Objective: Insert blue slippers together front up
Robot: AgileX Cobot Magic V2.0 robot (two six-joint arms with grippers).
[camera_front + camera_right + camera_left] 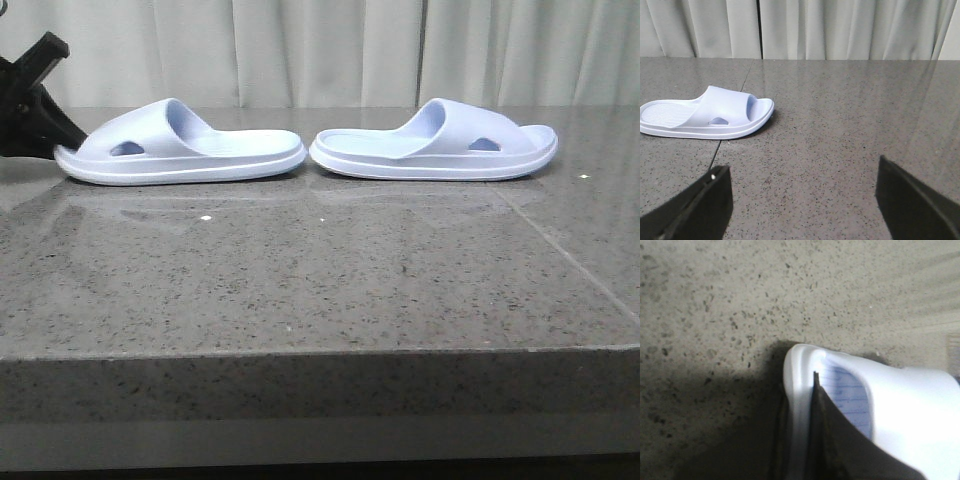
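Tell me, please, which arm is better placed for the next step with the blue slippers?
Probably the left. The left gripper is already at the toe end of the left slipper, one finger inside the toe opening. The right gripper is open and apart from the right slipper.

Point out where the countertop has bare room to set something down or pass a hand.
The countertop is bare from the two slippers to its front edge. It is crowded only along the back: left slipper and right slipper lie heel to heel with a narrow gap, and the left gripper is at the left slipper's toe.
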